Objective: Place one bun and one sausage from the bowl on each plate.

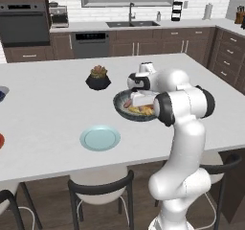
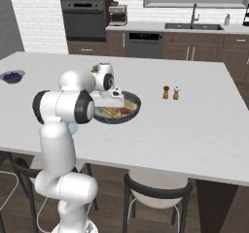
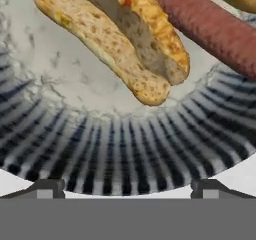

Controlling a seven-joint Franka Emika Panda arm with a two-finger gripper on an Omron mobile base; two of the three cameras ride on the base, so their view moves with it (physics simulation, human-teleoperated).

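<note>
I see the bowl [image 1: 125, 113] mid-tabletop [image 1: 48, 104], well in from every edge, with bare surface all round it. The plant pot [image 1: 98, 78] stands near behind it, the teal plate [image 1: 100, 138] near the front edge, and shakers [image 2: 170, 92] off to the side. My pincer [image 3: 127, 190] hangs released just above the bowl's ribbed rim; a split bun [image 3: 110, 39] and a sausage [image 3: 210, 26] lie just beyond its tips.

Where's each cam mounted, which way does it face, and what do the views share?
Left base view: behind-left of the arm, facing forward and down over the island; arm at lower right above the bowl.
Right base view: behind-right; arm at lower left.
Hand view: on the hand, close over the bowl's bun and sausage; gripper at bottom.
Shared: the bowl.
</note>
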